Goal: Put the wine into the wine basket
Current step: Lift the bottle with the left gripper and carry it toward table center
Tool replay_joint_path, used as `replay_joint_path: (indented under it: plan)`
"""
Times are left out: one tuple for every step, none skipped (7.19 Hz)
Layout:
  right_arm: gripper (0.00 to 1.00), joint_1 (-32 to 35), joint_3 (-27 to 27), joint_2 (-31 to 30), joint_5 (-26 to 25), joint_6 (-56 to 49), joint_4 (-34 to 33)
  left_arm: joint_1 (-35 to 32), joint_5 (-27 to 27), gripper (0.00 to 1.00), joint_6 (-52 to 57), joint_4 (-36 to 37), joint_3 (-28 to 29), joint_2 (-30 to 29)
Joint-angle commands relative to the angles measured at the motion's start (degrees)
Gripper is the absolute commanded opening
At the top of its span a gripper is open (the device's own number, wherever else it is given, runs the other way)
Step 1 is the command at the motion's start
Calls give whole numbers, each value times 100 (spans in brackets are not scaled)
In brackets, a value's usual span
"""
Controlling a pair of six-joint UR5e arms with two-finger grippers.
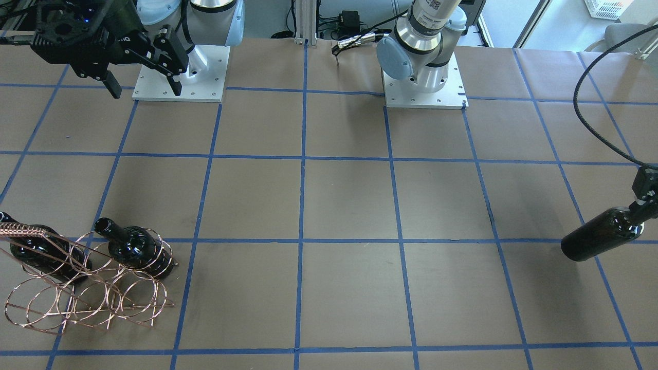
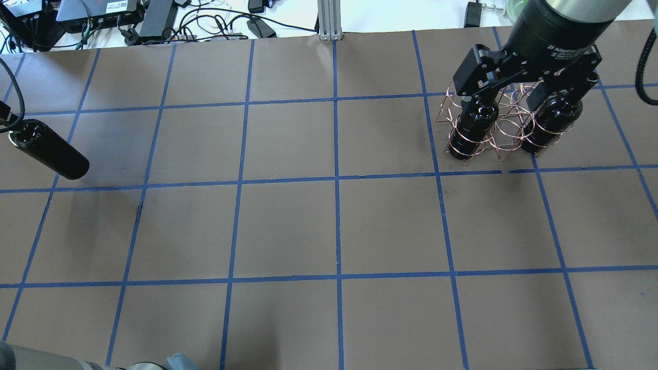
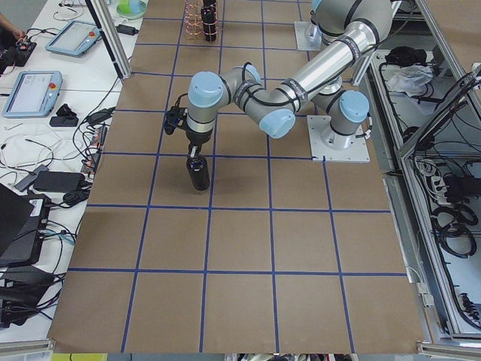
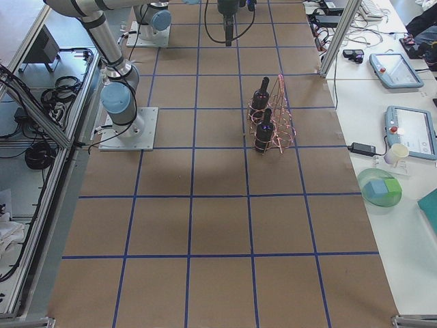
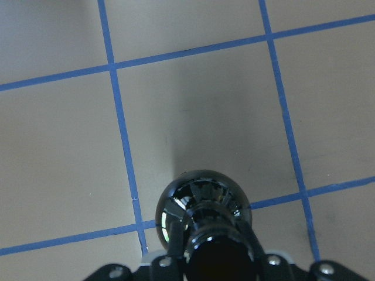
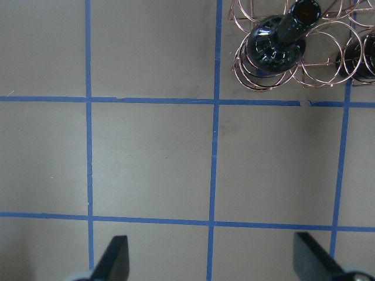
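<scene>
My left gripper (image 1: 643,201) is shut on the neck of a glossy near-black wine bottle (image 1: 599,234) and holds it hanging above the table at my far left. The bottle also shows in the overhead view (image 2: 49,149) and from above in the left wrist view (image 5: 204,211). The copper wire wine basket (image 1: 87,295) stands on the table at my right, with two alike bottles (image 1: 136,247) (image 1: 36,249) upright in it and its middle loops empty. My right gripper (image 2: 516,100) is open and empty, high above the bare table beside the basket. Its fingertips (image 6: 116,260) show wide apart in the right wrist view.
The table is brown paper with a blue tape grid (image 2: 336,180). The two arm bases (image 1: 424,77) stand at the robot's edge. Cables and power boxes (image 2: 154,20) lie beyond the far edge. A hanging black cable (image 1: 591,103) runs to my left wrist.
</scene>
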Motion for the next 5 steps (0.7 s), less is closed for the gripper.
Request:
replay_joint_path:
  plan:
    - [100,-4,10,-3,-67,3,43,-900,379,0,-1285,-376,-74,331]
    - [100,-4,36,-12,-67,3,35,-1366,388,0,-2120,-414,-196,506]
    - [100,5,45,-12,-67,3,43,-1763,388,0,-2928,-458,-476,700]
    - [100,-4,45,-12,-67,-14,17,-2088,371,0,-3563,-459,-783,928]
    - [100,-4,45,-20,-58,-6,-44,-2440,362,0,-4283,-520,-1073,1130]
